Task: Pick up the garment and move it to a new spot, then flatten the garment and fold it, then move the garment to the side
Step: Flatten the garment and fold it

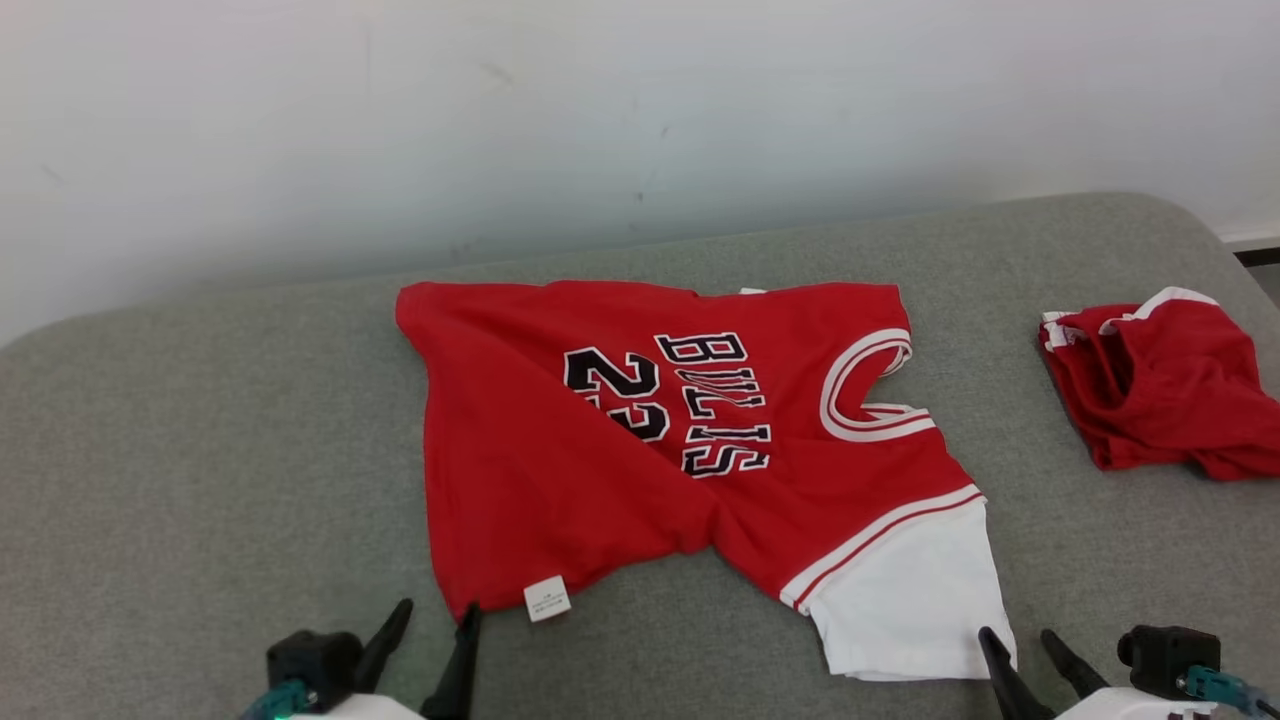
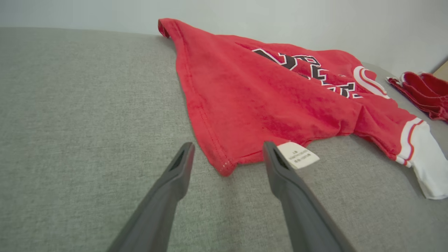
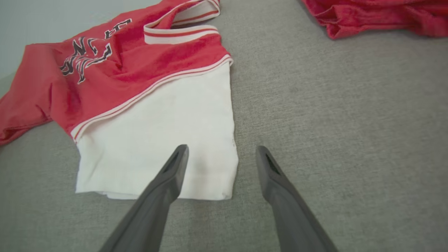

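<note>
A red jersey (image 1: pixel 600 470) printed "BULLS" and 23 lies spread face up near the middle of the grey fabric-covered counter (image 1: pixel 200 450). Its collar points toward the robot's right and its hem toward the left, and both arms are lined up at its near edge. The left end effector (image 1: pixel 437 606) sits low, its two dark fingers spread apart with nothing between them. It straddles the near hem corner just beside the white care label (image 1: pixel 547 598). The right end effector (image 1: pixel 1014 633), likewise open and empty, brackets the outer corner of the white sleeve (image 1: pixel 910 600). The paired placement suggests a two-corner grasp, likely to pull out the crease along the near side or to begin a fold. A second red garment (image 1: pixel 1160 390) lies bunched well apart at the right.
</note>
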